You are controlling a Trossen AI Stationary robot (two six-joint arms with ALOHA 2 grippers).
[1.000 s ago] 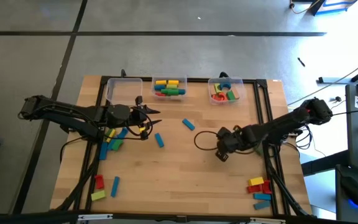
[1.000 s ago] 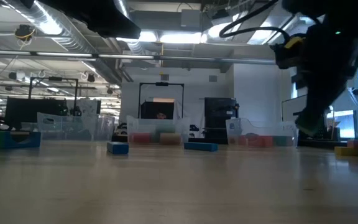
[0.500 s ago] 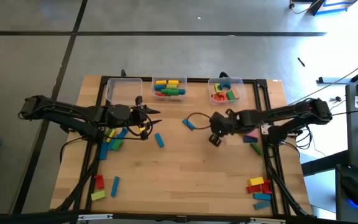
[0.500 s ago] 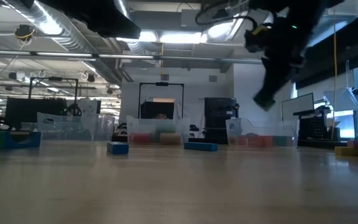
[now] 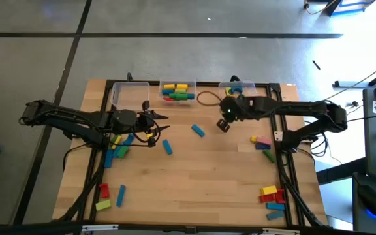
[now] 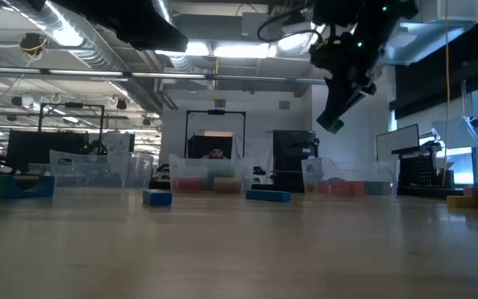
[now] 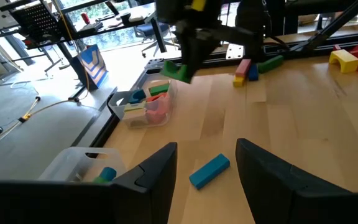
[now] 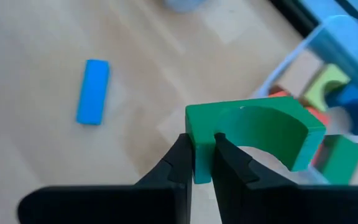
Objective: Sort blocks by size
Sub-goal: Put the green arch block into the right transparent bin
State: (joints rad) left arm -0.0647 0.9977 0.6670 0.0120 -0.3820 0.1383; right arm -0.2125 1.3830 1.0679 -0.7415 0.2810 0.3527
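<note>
The right claw (image 5: 222, 125), clenched on a green arch-shaped block (image 8: 253, 135), hangs above the wooden counter (image 5: 201, 176), with the clear plastic bin of red, green and blue pieces (image 5: 238, 94) lying just beyond and ahead of its fingertips (likely the drop point). The block's long axis runs across the fingers. The left claw (image 5: 158, 124) waits with fingers parted and nothing held, a blue bar (image 7: 209, 170) lying just ahead of it on the counter

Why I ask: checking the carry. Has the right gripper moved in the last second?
Yes. The right gripper, shut on a green block, has travelled from mid-table toward the right-hand bin.
</note>
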